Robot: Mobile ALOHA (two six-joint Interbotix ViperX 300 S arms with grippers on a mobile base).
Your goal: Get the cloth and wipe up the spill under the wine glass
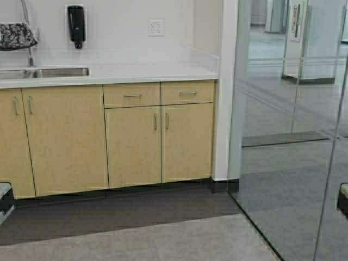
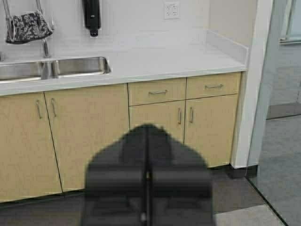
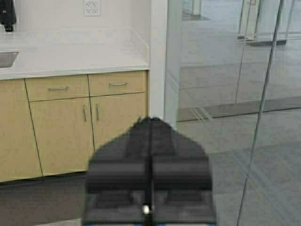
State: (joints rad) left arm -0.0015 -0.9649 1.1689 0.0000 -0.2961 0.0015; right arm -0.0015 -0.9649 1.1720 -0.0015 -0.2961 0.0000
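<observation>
The cloth (image 1: 16,35), dark with a pale floral print, hangs over the sink faucet at the far left of the counter; it also shows in the left wrist view (image 2: 29,26). The wine glass and the spill are out of view. My left gripper (image 2: 148,129) is shut and empty, held low and pointing at the cabinets; in the high view only a part of it shows at the left edge (image 1: 5,198). My right gripper (image 3: 150,121) is shut and empty, pointing at the cabinet's right end; a part of it shows at the right edge (image 1: 342,198).
A white counter (image 1: 141,70) with a steel sink (image 1: 46,72) tops wooden cabinets (image 1: 133,138). A black soap dispenser (image 1: 76,24) and an outlet (image 1: 156,27) are on the wall. A glass wall (image 1: 288,136) stands to the right. Open floor lies before the cabinets.
</observation>
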